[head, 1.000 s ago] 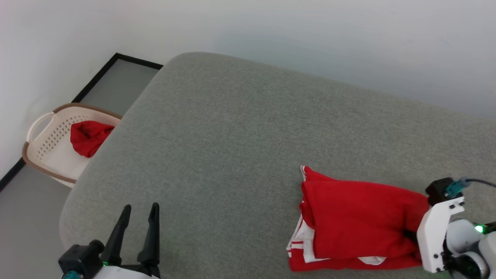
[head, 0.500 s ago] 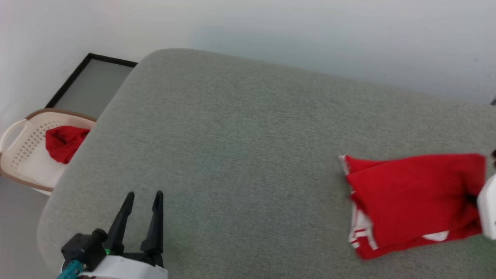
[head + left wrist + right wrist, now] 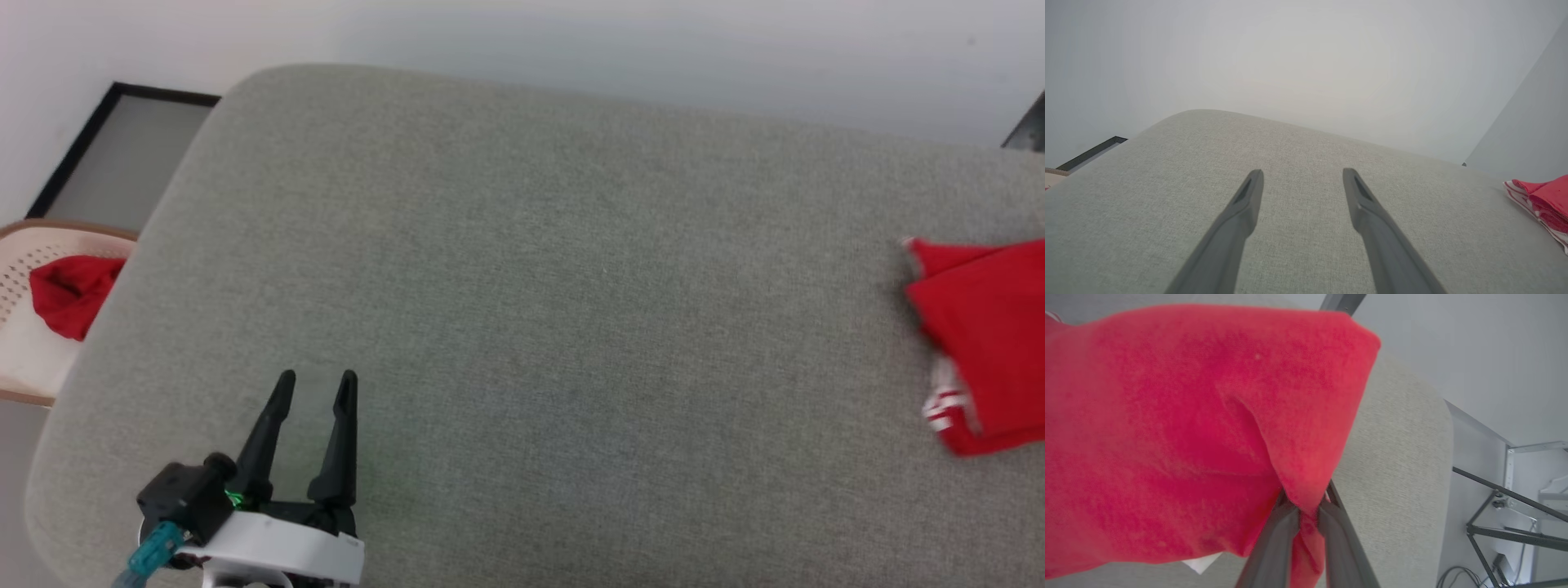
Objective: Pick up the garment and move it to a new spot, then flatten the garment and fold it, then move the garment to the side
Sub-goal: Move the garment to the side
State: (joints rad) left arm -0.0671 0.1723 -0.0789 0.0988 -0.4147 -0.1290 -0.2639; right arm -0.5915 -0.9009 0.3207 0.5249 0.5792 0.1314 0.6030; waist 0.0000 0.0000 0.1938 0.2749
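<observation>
The folded red garment [image 3: 984,343] with white striped trim lies at the right edge of the grey cushion [image 3: 531,327] in the head view. Its edge also pokes in at the right of the left wrist view as the garment [image 3: 1541,200]. Seen from the right wrist, my right gripper [image 3: 1304,510] is shut on a pinched fold of the garment [image 3: 1180,428], which spreads across the frame. My left gripper [image 3: 312,384] stands open over bare cushion at the lower left, far from the garment. Its fingers [image 3: 1245,208] hold nothing. The lettering is hidden.
A cream laundry basket [image 3: 33,367] with a plain red cloth [image 3: 69,294] sits on the floor left of the cushion. The white wall runs behind. A metal frame [image 3: 1506,514] and cables stand beyond the cushion's right end.
The garment has slid far to the right across the cushion, drawn by my right gripper, which has left the head view. The head camera has also shifted, moving the basket leftward.
</observation>
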